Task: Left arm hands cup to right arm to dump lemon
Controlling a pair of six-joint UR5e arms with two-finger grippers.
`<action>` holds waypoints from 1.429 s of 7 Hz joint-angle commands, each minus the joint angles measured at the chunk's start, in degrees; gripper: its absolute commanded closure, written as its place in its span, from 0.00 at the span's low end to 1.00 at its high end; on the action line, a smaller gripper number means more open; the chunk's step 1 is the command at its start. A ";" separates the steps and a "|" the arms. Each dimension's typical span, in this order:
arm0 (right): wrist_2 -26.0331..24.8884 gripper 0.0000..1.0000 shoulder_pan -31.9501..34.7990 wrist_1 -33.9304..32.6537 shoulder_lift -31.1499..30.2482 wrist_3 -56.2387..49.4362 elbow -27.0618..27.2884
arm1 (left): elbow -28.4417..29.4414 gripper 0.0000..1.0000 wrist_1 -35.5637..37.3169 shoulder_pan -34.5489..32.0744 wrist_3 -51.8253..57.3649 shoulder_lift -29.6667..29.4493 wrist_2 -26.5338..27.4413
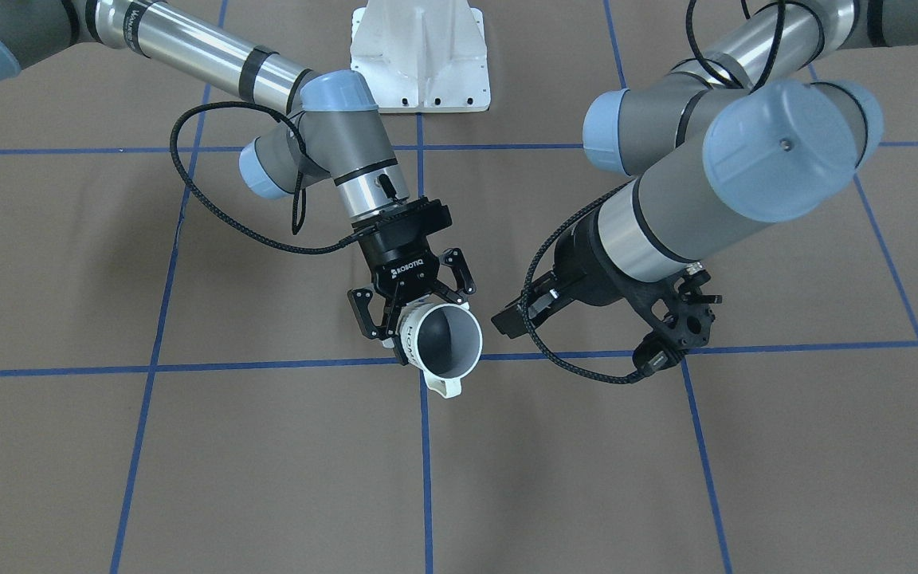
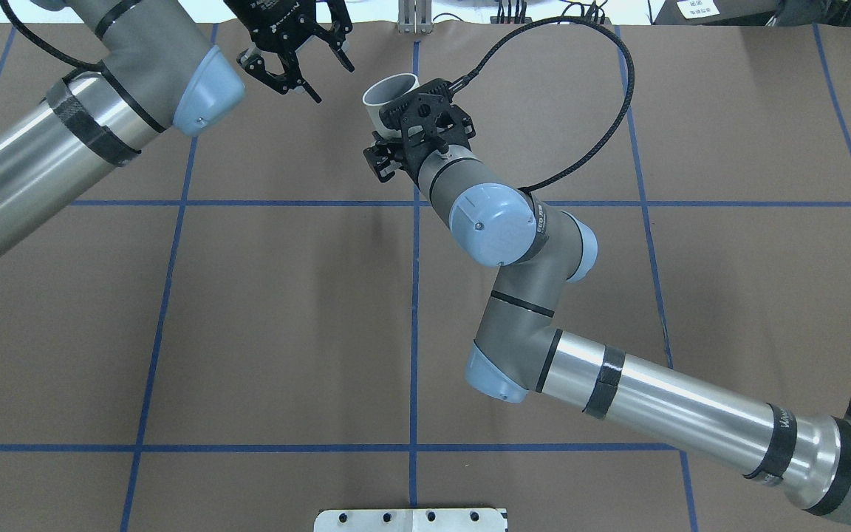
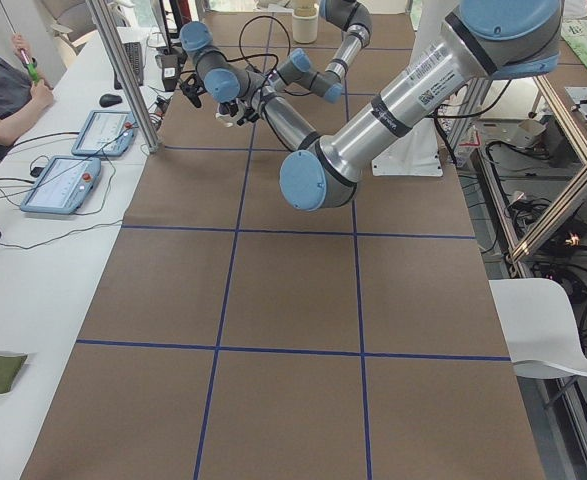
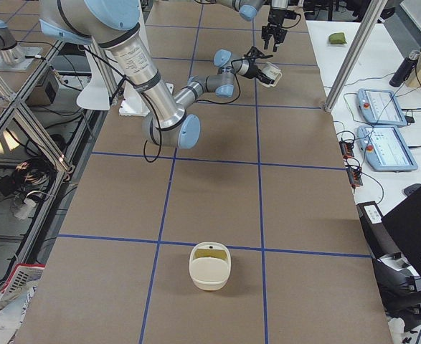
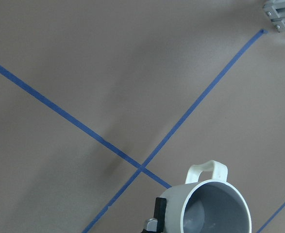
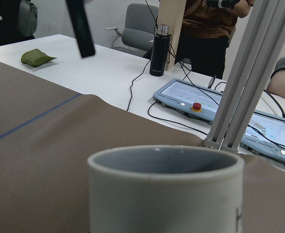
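Observation:
My right gripper [image 1: 417, 312], marked ROBOTIQ, is shut on the white HOME cup [image 1: 449, 344] and holds it above the table. The cup is tilted, with its mouth turned away from my base. Its grey inside shows nothing in it. The cup also shows in the overhead view [image 2: 388, 92], the left wrist view [image 5: 215, 206] and the right wrist view [image 6: 166, 189]. My left gripper [image 2: 335, 83] is open and empty, a short way beside the cup and apart from it. The lemon is not in view.
A white mounting plate [image 1: 419, 56] sits at my base. A cream container [image 4: 210, 266] with a yellowish inside stands on the table far from both arms. A side bench holds tablets [image 4: 387, 147], with a metal post [image 4: 353, 54] at its edge.

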 commanded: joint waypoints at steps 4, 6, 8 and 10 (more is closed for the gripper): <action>-3.25 0.81 -2.64 -0.10 0.10 -0.03 0.20 | 0.47 0.53 -1.08 1.30 -0.01 0.15 0.10; -3.54 0.81 -2.74 -0.10 0.10 -0.03 0.73 | 1.26 0.53 -1.26 1.39 0.08 0.15 0.10; -3.54 0.81 -2.74 -0.10 0.10 -0.03 1.08 | 1.44 0.53 -1.26 2.00 0.08 0.15 0.19; -3.54 0.81 -2.74 -0.10 0.10 -0.03 1.08 | 1.44 0.53 -1.26 2.44 0.08 0.15 0.45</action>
